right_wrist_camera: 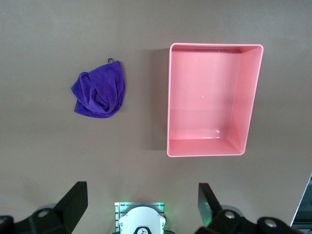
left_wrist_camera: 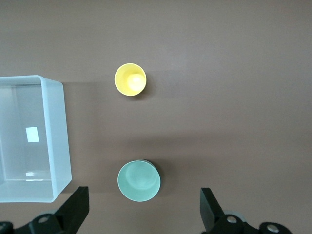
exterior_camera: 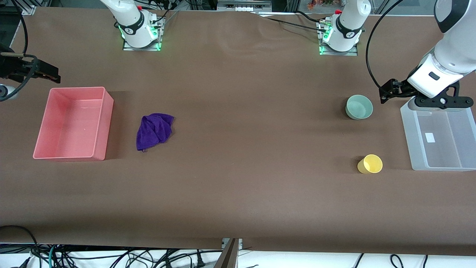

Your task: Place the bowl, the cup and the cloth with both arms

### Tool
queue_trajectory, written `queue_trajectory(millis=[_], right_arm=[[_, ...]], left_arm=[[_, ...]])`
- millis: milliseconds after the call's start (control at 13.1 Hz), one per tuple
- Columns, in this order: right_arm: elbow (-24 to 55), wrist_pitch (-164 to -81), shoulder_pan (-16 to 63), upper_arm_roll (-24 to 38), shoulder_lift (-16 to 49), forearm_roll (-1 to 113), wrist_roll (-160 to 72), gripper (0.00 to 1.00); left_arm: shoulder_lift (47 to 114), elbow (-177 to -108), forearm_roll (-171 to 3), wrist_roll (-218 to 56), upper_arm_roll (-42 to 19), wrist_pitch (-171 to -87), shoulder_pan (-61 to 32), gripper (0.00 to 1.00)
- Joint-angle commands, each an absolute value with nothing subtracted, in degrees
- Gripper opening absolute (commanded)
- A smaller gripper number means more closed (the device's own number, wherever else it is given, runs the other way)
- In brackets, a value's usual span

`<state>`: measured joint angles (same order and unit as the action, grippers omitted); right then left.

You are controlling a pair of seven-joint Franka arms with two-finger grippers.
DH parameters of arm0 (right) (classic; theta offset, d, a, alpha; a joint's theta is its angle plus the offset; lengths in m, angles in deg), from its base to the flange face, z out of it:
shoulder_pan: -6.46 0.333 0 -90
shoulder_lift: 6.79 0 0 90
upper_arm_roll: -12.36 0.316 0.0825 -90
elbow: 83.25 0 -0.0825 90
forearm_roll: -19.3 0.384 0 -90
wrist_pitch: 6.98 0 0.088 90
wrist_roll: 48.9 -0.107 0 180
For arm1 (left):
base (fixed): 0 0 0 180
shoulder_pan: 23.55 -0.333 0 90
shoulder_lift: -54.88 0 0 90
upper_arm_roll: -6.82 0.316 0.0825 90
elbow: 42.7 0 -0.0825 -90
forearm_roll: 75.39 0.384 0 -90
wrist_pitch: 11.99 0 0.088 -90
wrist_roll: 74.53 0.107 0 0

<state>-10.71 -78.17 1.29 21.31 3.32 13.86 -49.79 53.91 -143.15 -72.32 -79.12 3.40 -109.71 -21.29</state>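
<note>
Nothing has been picked up yet, and all 3 items sit loose on the brown desk [exterior_camera: 238,178]. The purple cloth [exterior_camera: 154,131] lies rumpled just beside the empty pink bin [exterior_camera: 101,123] at the right arm's end. The mint-green bowl [exterior_camera: 359,107] stands upright near the clear bin [exterior_camera: 409,137] at the left arm's end, and the yellow cup [exterior_camera: 370,164] sits nearer the front camera than the bowl, apart from it.

The left gripper [exterior_camera: 385,93] hangs in the air between the bowl and the clear bin's farther corner, fingers spread wide and empty; in its wrist view the bowl [left_wrist_camera: 139,181] sits between the 2 fingertips [left_wrist_camera: 78,204]. The right gripper [exterior_camera: 50,74] hovers up over the desk just past the pink bin's farther edge, also spread and holding nothing.

So I'd call this the opening approach. The next move looks like a descent for the left arm onto the bowl's rim, needing a slight shift to straddle 1 wall. The right arm would need to swing over to the cloth and pinch a raised fold.
</note>
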Motion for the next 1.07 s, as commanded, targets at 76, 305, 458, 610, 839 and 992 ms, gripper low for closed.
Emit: queue_trajectory(millis=[76,305,458,610,839,992], right_arm=[[-10.7,-78.3,1.1,21.2,3.1,13.8,-49.1,1.00],[-10.7,-78.3,1.0,21.2,3.1,13.7,-49.1,1.00],[-10.7,-78.3,1.0,21.2,3.1,13.7,-49.0,1.00],[-10.7,-78.3,1.0,21.2,3.1,13.7,-49.1,1.00],[-10.7,-78.3,1.4,21.3,3.2,13.7,-49.9,1.00],[-10.2,-77.9,1.5,21.3,4.0,14.1,-50.1,1.00]], left_arm=[[55.1,-141.0,-74.1,-79.5,3.9,-108.1,-20.7,1.00],[55.1,-141.0,-74.1,-79.5,3.8,-108.0,-20.7,1.00],[55.1,-141.1,-74.1,-79.5,3.8,-107.0,-20.9,1.00],[55.1,-141.3,-74.1,-79.2,3.8,-103.6,-21.0,1.00],[55.1,-143.1,-73.4,-77.4,3.9,-102.5,-21.6,1.00],[55.8,-143.6,-72.6,-70.9,4.1,-103.4,-23.4,1.00]])
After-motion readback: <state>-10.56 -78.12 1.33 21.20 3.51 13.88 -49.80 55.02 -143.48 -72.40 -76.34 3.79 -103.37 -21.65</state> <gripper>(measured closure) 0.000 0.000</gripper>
